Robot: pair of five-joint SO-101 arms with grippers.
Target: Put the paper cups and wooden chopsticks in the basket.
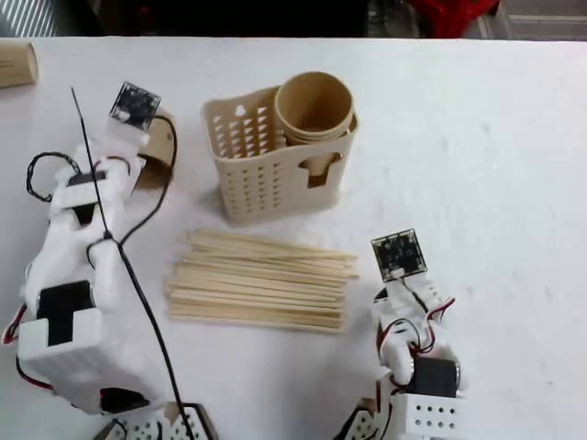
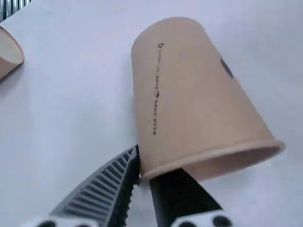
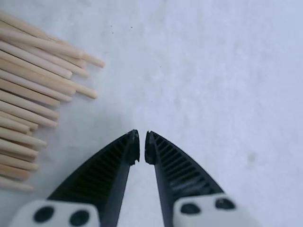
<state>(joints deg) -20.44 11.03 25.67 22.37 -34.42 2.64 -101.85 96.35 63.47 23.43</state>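
Note:
A tan paper cup [image 2: 189, 94] lies on its side on the white table, left of the basket [image 1: 266, 179]. My left gripper [image 2: 144, 172] is shut on its rim, one finger inside the mouth and one outside; from above the cup [image 1: 163, 145] peeks out from under that arm's wrist. Stacked paper cups [image 1: 315, 108] stand in the cream slotted basket. A pile of wooden chopsticks [image 1: 261, 280] lies in front of the basket. My right gripper [image 3: 142, 142] is shut on nothing, just off the chopsticks' ends [image 3: 38, 80].
Another paper cup [image 1: 14, 64] lies at the table's far left edge, also seen as the cup [image 2: 8, 54] beyond the held one. A black cable [image 1: 119, 247] runs across the left arm. Bare white table stretches right of the basket.

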